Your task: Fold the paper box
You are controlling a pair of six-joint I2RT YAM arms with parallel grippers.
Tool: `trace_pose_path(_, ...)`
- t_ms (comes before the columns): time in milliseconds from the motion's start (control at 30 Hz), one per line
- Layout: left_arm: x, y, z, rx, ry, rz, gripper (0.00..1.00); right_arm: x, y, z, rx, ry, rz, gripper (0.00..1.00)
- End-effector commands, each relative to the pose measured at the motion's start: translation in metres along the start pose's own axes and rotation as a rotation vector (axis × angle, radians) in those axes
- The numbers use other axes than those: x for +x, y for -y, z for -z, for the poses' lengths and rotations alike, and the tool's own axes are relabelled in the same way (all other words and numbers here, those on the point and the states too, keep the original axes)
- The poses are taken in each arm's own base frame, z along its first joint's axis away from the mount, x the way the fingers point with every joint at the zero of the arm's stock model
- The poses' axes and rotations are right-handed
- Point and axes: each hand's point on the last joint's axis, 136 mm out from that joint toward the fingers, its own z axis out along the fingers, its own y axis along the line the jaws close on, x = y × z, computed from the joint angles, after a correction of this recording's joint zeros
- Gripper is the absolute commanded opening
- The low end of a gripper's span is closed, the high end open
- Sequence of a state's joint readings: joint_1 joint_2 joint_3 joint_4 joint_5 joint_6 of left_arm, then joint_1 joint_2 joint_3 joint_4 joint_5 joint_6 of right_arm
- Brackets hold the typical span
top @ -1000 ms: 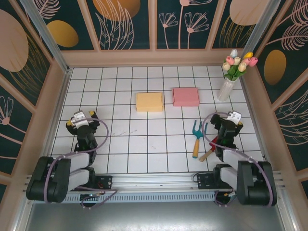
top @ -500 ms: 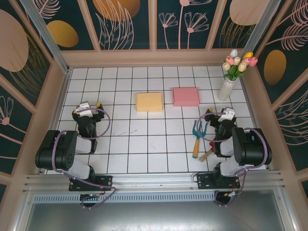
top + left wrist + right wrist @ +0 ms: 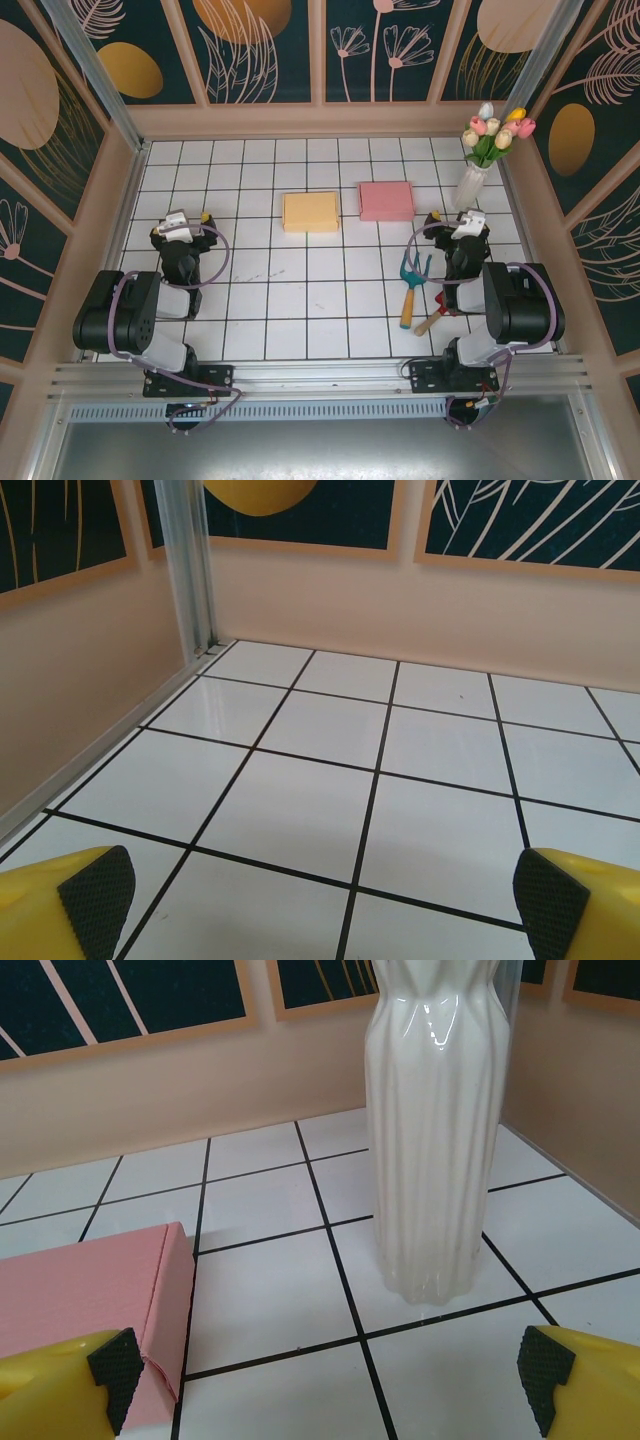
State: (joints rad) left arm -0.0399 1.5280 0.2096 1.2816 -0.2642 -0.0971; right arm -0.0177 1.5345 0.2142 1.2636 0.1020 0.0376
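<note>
- The right gripper (image 3: 325,1380), jaws spread wide and empty, faced a white vase (image 3: 435,1160). The pink paper box (image 3: 80,1300) lay low to its left. A reach that drifted rightward was judged likely to strike the vase, which was tall and narrow-footed and would topple easily.
- The left gripper (image 3: 322,895), equally wide and holding nothing, looked over the bare tiled table (image 3: 300,820) toward the back wall. It would have to turn inward, and an uncoordinated approach risked the two arms meeting over one box.
- From overhead, the pink paper box lay flat at far centre-right. The yellow paper box (image 3: 311,212) lay near it on the left, with a gap between them. Which of the two the task meant could not be told.
- Both boxes sat flush on the tiles. A finger pushed against an edge was judged more likely to slide the card away than to lift it, and a hard pinch could crease a panel off its fold line.
- A teal hand fork (image 3: 410,288) and a red-and-wood tool (image 3: 437,312) lay beside the right arm, where a low sweep could snag them.
- The boxes were matte card, thin and rectangular, and the pink one showed a soft folded edge.
- The tiles were glossy white with dark grout.
- The vase was glazed, fluted and reflective, and it held tulips (image 3: 497,128).
- The fingers were yellow, with black cross-hatched pads (image 3: 112,1365).
</note>
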Motion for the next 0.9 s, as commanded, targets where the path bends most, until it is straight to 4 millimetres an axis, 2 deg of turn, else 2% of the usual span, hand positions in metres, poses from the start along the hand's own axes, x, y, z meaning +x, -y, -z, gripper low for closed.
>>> trace_pose_path(0, -0.013, 0.002, -0.002, 0.015, 0.042, 0.003, 0.99, -0.001, -0.006, -0.001, -0.026, 0.001, 0.009, 0.99)
trace_pose_path(333, -0.012, 0.003, -0.001, 0.019, 0.042, -0.001, 0.99, -0.001, -0.006, -0.002, -0.028, 0.003, 0.009, 0.99)
trace_pose_path(433, -0.012, 0.012, -0.002, 0.069, 0.033, -0.023, 0.99, -0.001, -0.006, -0.002, -0.027, 0.001, 0.008, 0.99)
trace_pose_path(867, -0.011, 0.013, -0.003, 0.072, 0.031, -0.021, 0.99, -0.002, -0.006, -0.002, -0.027, 0.003, 0.008, 0.99)
